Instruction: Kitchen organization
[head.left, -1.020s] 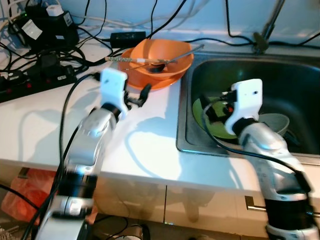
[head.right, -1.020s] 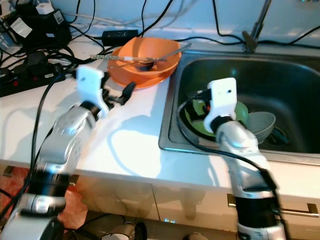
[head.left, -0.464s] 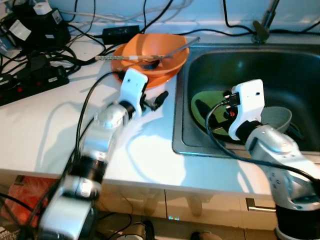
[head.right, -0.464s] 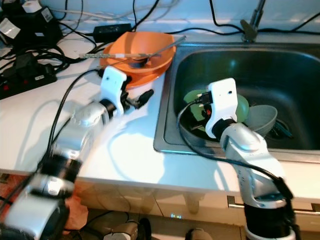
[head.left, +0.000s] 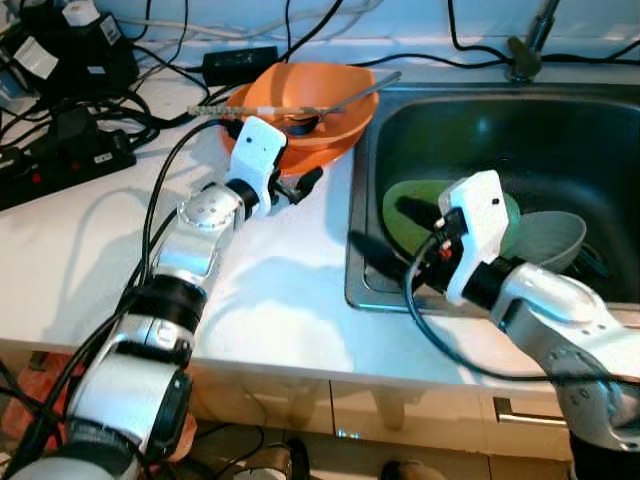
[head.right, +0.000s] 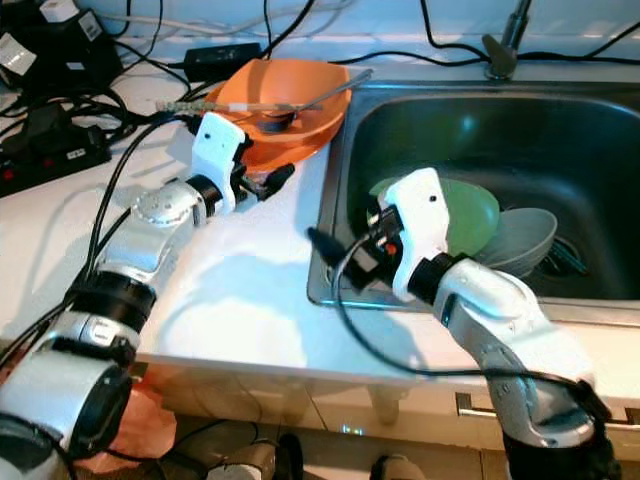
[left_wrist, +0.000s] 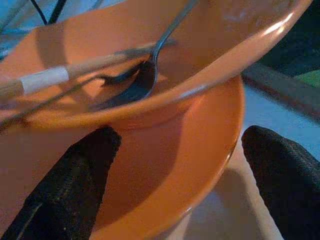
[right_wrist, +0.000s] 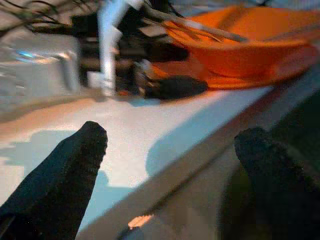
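An orange bowl (head.left: 310, 100) sits on an orange plate (left_wrist: 200, 150) at the back of the white counter (head.left: 100, 240), beside the sink (head.left: 480, 110). A metal fork (left_wrist: 145, 82) and a wooden-handled utensil (left_wrist: 75, 70) lie in the bowl. My left gripper (head.left: 290, 175) is open at the plate's near rim, with one finger (left_wrist: 75, 190) on each side of it. My right gripper (head.left: 385, 230) is open over the sink's left edge and points toward the counter, holding nothing. A green plate (head.left: 420, 200) and a grey bowl (head.left: 555, 235) lie in the sink.
Power strips, adapters and tangled black cables (head.left: 70, 150) crowd the back left of the counter. A faucet base (head.left: 525, 60) stands behind the sink. Cabinet fronts run below the counter's front edge.
My left gripper has moved right and down to the orange plate's rim. My right gripper has swung from over the green plate toward the sink's left edge.
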